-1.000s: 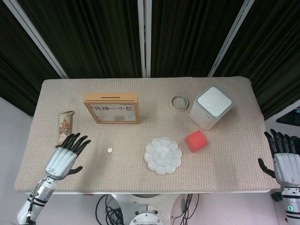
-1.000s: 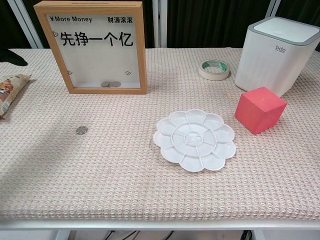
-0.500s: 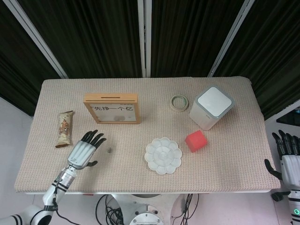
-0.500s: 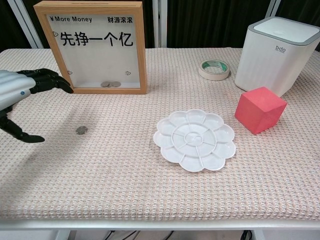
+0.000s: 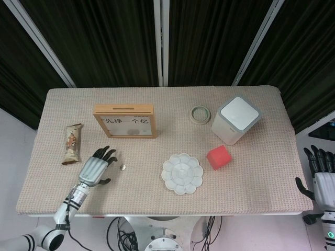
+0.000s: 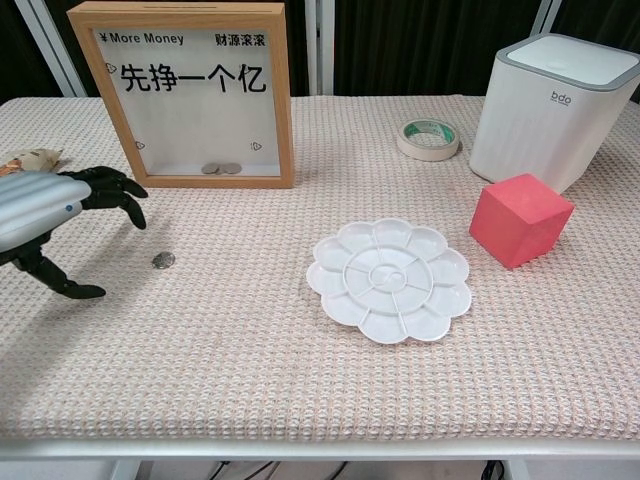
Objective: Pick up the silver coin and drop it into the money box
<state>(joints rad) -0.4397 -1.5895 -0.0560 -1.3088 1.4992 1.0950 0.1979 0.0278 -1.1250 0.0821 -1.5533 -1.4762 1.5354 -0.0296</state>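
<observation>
The silver coin (image 5: 123,167) (image 6: 163,260) lies flat on the woven table mat, in front of the money box. The money box (image 5: 125,121) (image 6: 194,96) is a wooden frame with a clear front, a slot in its top edge and two coins inside at the bottom. My left hand (image 5: 94,168) (image 6: 62,208) hovers just left of the coin, fingers spread and angled down, thumb apart, holding nothing. My right hand (image 5: 323,175) is off the table's right edge in the head view, fingers apart and empty.
A snack packet (image 5: 71,144) lies left of the money box. A white flower-shaped palette (image 5: 182,173) (image 6: 389,279), a red cube (image 5: 219,157) (image 6: 520,219), a tape roll (image 5: 200,114) (image 6: 428,139) and a white bin (image 5: 236,120) (image 6: 557,108) occupy the middle and right.
My left hand has dropped a good way and its fingers have bent down beside the coin. The coin has not moved. The right hand stays off the table.
</observation>
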